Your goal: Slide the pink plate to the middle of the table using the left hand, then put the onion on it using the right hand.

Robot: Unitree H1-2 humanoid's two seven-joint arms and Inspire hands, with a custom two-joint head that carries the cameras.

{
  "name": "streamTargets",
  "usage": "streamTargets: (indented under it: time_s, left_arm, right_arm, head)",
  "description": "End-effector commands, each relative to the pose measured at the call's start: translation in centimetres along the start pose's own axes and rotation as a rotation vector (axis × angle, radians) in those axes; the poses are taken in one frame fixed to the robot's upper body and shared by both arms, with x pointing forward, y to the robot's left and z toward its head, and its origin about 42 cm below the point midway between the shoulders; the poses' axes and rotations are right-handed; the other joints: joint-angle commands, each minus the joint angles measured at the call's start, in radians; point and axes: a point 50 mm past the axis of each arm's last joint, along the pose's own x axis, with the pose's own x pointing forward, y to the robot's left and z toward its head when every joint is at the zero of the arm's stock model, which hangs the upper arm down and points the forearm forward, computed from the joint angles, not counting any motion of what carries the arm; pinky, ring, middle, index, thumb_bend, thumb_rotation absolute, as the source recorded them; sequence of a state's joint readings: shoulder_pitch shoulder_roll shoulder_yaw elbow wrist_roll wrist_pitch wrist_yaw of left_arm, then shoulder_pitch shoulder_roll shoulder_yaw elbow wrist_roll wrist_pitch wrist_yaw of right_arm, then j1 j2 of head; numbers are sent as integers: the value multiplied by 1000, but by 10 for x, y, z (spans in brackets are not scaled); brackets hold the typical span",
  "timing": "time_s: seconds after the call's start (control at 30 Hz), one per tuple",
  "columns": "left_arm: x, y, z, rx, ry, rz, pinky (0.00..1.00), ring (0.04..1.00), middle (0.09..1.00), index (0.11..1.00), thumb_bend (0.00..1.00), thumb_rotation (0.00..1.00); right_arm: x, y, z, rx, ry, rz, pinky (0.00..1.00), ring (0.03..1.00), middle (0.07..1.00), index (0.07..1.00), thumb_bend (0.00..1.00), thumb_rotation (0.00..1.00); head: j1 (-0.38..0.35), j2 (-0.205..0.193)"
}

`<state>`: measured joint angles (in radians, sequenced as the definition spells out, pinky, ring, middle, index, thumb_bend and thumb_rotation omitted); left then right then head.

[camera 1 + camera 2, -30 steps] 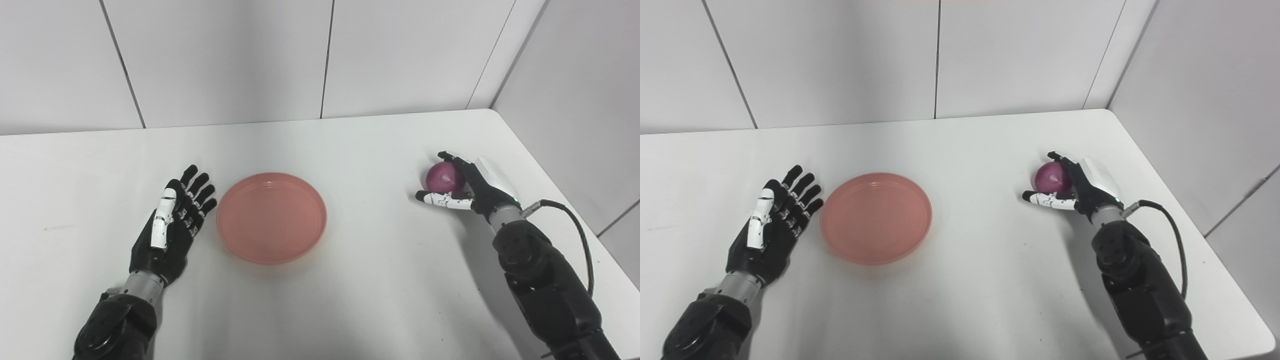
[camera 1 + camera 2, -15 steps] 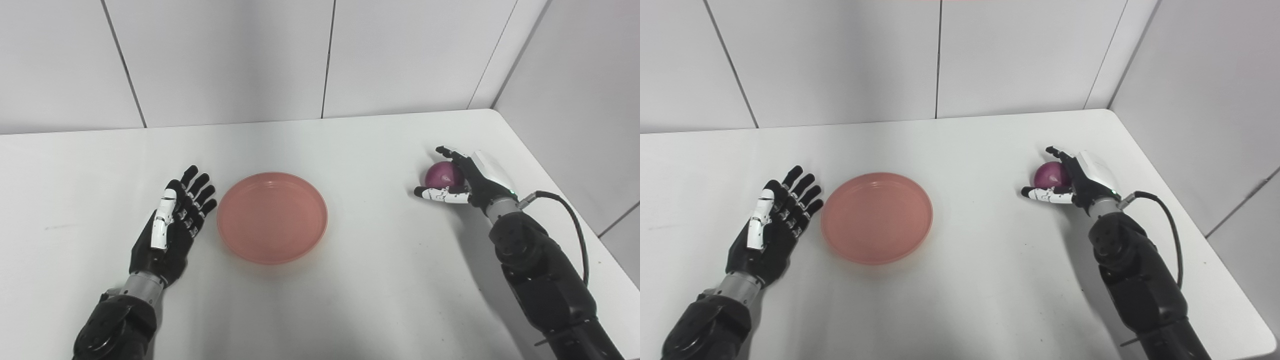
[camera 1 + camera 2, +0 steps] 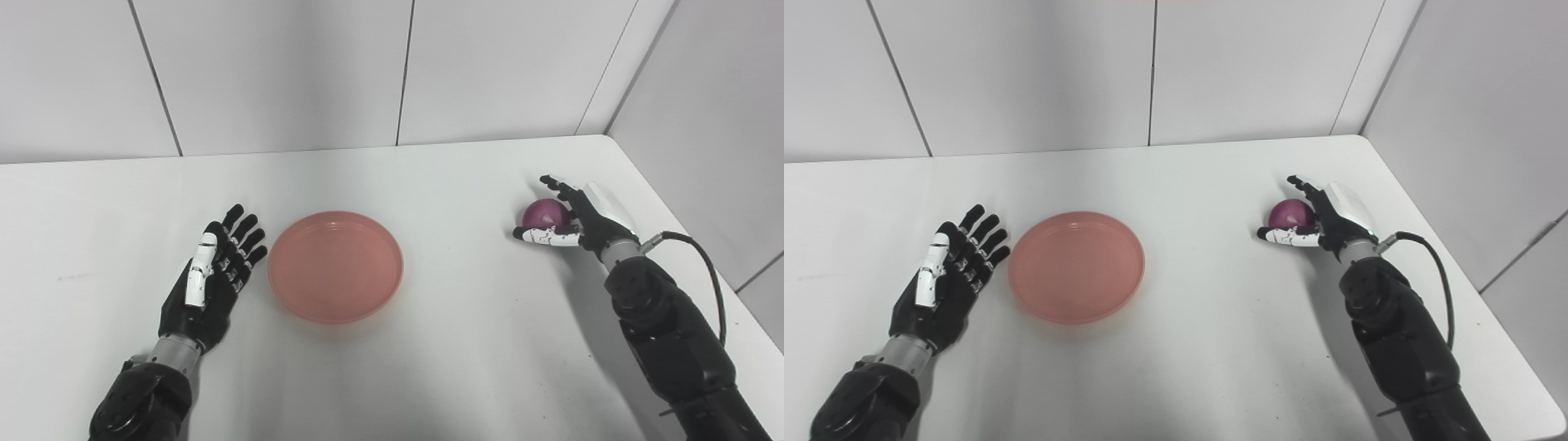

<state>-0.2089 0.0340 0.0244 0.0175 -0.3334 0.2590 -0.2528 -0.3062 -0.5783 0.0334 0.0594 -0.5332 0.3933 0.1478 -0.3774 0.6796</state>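
The pink plate (image 3: 335, 266) lies flat near the table's middle, with nothing on it. My left hand (image 3: 211, 275) rests open on the table just left of it, fingertips close to the rim but apart from it. The purple onion (image 3: 544, 212) sits on the table at the right. My right hand (image 3: 579, 214) is cupped around the onion. Its fingers (image 3: 554, 182) reach over the far side, and the thumb lies along the near side. The fingers are spread, not closed on the onion. In the right eye view the onion (image 3: 1290, 214) shows the same way.
The white table (image 3: 429, 343) ends at a wall behind and a wall on the right. Its right edge runs close past my right arm, where a black cable (image 3: 704, 269) loops off the wrist.
My right hand's fingers have uncurled from over the onion and now reach farther past it. The onion, the plate and my left hand have stayed put. The camera shifted slightly.
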Motion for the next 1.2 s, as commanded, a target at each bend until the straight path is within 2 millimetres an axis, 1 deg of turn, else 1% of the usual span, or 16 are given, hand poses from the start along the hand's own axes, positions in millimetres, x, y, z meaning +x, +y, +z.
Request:
streamTargets:
  time_s: [0.0, 0.2, 0.23, 0.27, 0.3, 0.37, 0.53, 0.63, 0.7, 0.8, 0.93, 1.17]
  left_arm:
    - [-3, 1, -2, 0, 23, 8, 955, 965, 973, 962, 509, 1000]
    - [-3, 0, -2, -1, 25, 7, 953, 967, 976, 965, 502, 1000]
    - [-3, 0, -2, -1, 25, 6, 951, 965, 975, 964, 501, 1000]
    - [-3, 0, -2, 0, 25, 6, 955, 966, 976, 965, 502, 1000]
    - [-3, 0, -2, 1, 25, 6, 956, 966, 976, 966, 502, 1000]
    - [-3, 0, -1, 2, 26, 5, 957, 967, 977, 965, 504, 1000]
    - [-4, 1, -1, 4, 24, 1, 956, 969, 977, 966, 502, 1000]
    - [-4, 1, -1, 2, 25, -1, 957, 970, 979, 969, 501, 1000]
    - [-4, 1, -1, 3, 26, 0, 955, 970, 979, 968, 503, 1000]
    - [-4, 1, -1, 5, 25, 1, 953, 969, 979, 967, 504, 1000]
    - [-5, 0, 0, 4, 24, -1, 952, 967, 978, 967, 507, 1000]
    - [-4, 1, -2, 3, 27, 4, 948, 965, 975, 966, 508, 1000]
  right_arm:
    - [1, -12, -5, -24, 14, -23, 776, 858, 888, 894, 1000, 420]
    - [-1, -11, -4, -26, 17, -14, 737, 815, 852, 868, 1000, 386]
    - [-2, -11, -3, -30, 21, -12, 721, 807, 845, 862, 1000, 378]
    - [-2, -11, -3, -32, 23, -11, 666, 775, 827, 854, 1000, 381]
    - [-2, -10, -3, -31, 21, -10, 657, 770, 824, 853, 1000, 382]
    - [-3, -10, -3, -32, 18, -7, 659, 766, 815, 833, 1000, 365]
    - [-3, -9, -3, -53, 19, -3, 658, 757, 805, 811, 1000, 360]
    - [-3, -9, -4, -53, 14, -4, 638, 725, 779, 792, 1000, 351]
    - [-3, -10, -5, -56, 14, -9, 608, 694, 751, 767, 1000, 316]
    - [-2, -11, -6, -56, 25, -7, 595, 679, 735, 753, 1000, 289]
    - [-2, -14, -7, -61, 58, 2, 588, 659, 714, 721, 975, 236]
    - [-2, -15, -11, -74, 78, 11, 561, 644, 701, 716, 969, 236]
  head:
    - [0, 0]
    - [1, 1]
    - [1, 1]
    - [2, 0]
    - [3, 1]
    - [3, 1]
    - [3, 1]
    - [3, 1]
    - [3, 2]
    - [2, 2]
    - [2, 4]
    - [2, 5]
